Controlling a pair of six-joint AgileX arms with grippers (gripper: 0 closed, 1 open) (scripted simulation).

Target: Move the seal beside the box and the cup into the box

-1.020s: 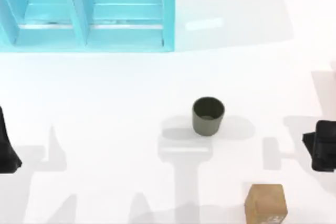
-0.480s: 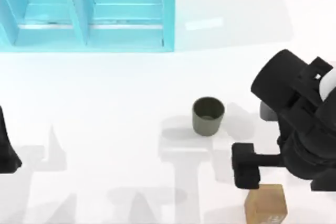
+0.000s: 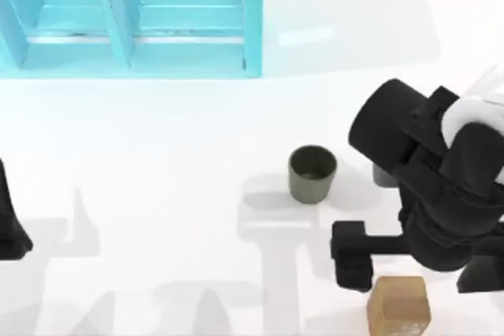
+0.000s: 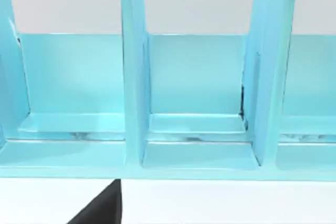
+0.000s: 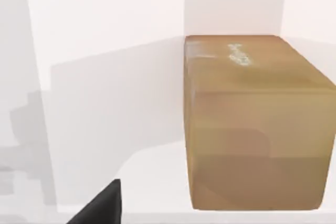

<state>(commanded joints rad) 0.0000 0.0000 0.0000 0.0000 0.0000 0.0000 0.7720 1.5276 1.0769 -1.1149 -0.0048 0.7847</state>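
White table (image 3: 157, 163): box (image 3: 189, 45), cup (image 3: 312, 174), seal (image 3: 398, 305).

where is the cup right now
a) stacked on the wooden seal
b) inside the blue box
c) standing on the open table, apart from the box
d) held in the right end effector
c: in the top view the cup stands upright on the white table, well away from the blue box and apart from the seal, with the right end effector off to its side near the seal.

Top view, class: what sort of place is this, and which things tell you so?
Probably a simulated tabletop test scene: a plain white table, a turquoise compartmented box, and a lone cup and wooden seal, with the right gripper near the seal.
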